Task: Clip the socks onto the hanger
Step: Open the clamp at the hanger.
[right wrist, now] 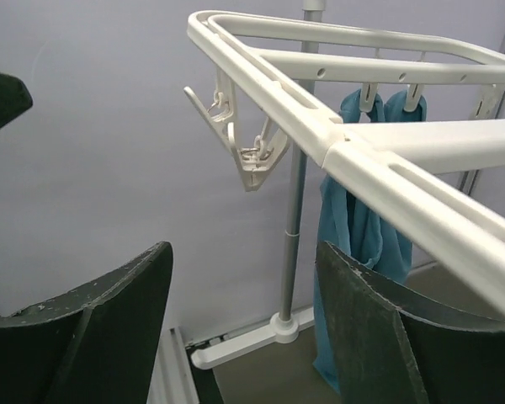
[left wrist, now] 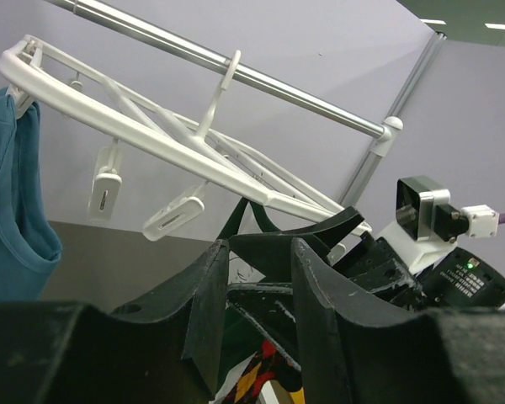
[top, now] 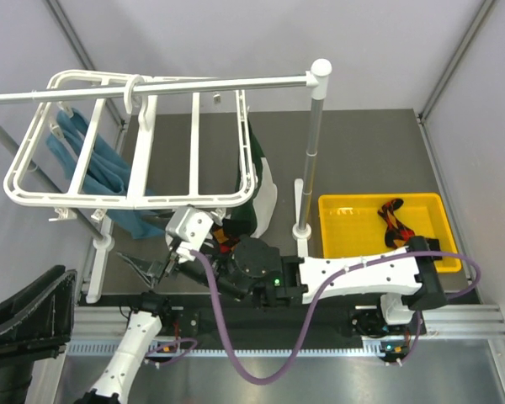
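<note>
Left gripper (left wrist: pixel 259 248), slightly parted, tilts up under the hanger (left wrist: pixel 151 135). I see the right gripper (right wrist: pixel 242 252) (wide open, nothing held) aimed at a clip (right wrist: pixel 248 156).

My right arm (top: pixel 261 265) is covering most of the argyle sock (top: pixel 225 237) from above. In my left wrist view only a scrap is showing at the bottom edge, and the teal sock (left wrist: pixel 13 202) is running off left.

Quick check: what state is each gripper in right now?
Left gripper: narrow gap, sock visible low in it; grip cannot be told.
Right gripper: open, holding nothing.
</note>
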